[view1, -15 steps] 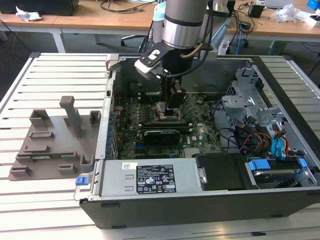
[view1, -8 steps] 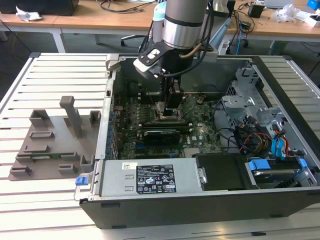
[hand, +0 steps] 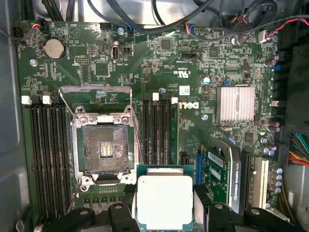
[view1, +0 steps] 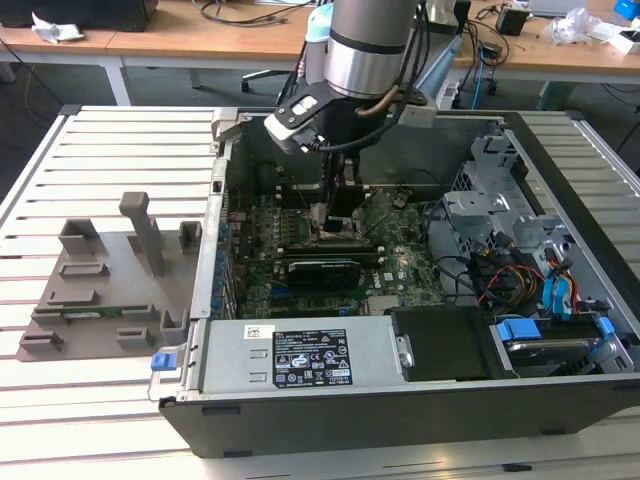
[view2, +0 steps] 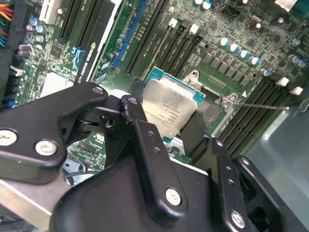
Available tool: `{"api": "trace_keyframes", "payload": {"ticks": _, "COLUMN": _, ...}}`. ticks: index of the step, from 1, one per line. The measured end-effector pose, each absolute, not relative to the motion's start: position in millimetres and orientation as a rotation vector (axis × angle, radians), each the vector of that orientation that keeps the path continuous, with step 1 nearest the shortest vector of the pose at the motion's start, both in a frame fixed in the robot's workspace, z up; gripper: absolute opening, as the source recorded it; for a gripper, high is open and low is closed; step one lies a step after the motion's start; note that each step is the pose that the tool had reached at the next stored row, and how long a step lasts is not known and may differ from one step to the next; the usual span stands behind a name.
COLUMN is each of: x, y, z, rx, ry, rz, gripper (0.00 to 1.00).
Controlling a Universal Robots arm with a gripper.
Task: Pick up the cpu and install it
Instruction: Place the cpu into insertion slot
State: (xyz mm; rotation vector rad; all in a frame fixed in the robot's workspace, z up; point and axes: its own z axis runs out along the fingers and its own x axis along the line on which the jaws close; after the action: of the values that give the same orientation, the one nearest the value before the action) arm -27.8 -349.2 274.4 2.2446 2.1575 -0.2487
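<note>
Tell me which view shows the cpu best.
The first wrist view: the cpu faces the camera, its silvery top bare, held in the pincer. The second wrist view sees it aslant, a finger covering one edge. In the exterior view, under the arm, it is too small to tell.

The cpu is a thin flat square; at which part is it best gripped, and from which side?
Grip the cpu on two opposite thin edges, coming down from above its metal top. It is flat and thin, so only the edges offer purchase. The end effector holds it so now, near the empty socket.
</note>
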Motion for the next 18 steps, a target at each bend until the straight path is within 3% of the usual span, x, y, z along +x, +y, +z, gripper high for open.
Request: {"api": "trace_keyframes", "payload": {"ticks": 18, "x": -27.8, "y": -349.2, "z": 273.4, "rx": 2.439, "ry": 1.932, "rz": -0.272, "gripper": 0.55}}
